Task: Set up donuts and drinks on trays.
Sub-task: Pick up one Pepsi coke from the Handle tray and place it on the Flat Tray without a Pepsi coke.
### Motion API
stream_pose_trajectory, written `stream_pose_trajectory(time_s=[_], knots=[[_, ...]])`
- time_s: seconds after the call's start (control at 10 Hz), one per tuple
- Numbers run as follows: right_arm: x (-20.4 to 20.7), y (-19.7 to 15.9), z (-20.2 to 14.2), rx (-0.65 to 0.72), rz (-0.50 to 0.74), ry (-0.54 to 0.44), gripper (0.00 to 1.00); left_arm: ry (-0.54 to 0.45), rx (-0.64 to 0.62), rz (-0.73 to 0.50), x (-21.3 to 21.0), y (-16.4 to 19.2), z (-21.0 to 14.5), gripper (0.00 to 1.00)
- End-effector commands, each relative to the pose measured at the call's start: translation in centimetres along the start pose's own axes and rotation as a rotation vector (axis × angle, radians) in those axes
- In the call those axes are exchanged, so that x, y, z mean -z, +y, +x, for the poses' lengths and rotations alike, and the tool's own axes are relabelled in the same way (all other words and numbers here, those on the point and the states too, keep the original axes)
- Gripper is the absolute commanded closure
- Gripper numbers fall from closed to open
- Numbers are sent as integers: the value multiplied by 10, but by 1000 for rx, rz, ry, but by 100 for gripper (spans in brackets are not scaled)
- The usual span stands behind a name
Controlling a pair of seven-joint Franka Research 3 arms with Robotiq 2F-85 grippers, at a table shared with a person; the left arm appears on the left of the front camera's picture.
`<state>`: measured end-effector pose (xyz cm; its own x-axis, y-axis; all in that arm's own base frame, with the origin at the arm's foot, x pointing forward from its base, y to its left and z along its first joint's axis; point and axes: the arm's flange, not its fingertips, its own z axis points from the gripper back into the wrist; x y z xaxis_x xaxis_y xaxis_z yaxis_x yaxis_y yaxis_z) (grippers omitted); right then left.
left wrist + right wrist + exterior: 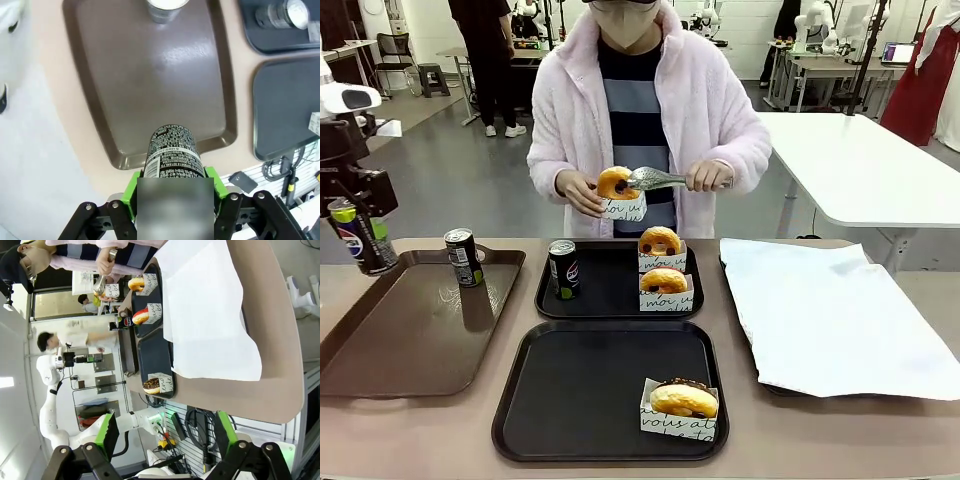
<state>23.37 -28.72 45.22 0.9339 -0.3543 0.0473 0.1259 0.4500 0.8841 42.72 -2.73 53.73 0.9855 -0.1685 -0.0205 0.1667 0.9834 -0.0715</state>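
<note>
The left gripper (172,187) holds a slim black soda can (355,238) aloft at the left, beside the brown plastic tray (410,340). Its wrist view shows green pads (131,192) clamping it. The right gripper (166,432) gapes wide, empty.

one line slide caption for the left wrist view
Left end effector holds a black soda can over the edge of the brown tray, where a second can stands.

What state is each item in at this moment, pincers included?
Left pincer: shut on soda can, held in the air.
Right pincer: open, holding nothing.
Brown-tray can: upright.
Far black tray: one upright can, two sleeved donuts.
Near black tray: one sleeved donut.
Person's donut: sleeved, in hand, tongs against it.
</note>
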Motion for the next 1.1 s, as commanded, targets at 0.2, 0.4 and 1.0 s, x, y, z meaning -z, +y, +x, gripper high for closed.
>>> stream_pose_trajectory(time_s=[0.2, 0.4, 1.0], knots=[[-1, 0, -1, -3, 8, 0, 0, 22, 152, -1, -6, -64, -5, 40], [-1, 0, -1, -3, 8, 0, 0, 16, 217, 5, 10, -105, -5, 40], [-1, 0, -1, -3, 8, 0, 0, 115, 403, 58, 48, -155, -24, 40]])
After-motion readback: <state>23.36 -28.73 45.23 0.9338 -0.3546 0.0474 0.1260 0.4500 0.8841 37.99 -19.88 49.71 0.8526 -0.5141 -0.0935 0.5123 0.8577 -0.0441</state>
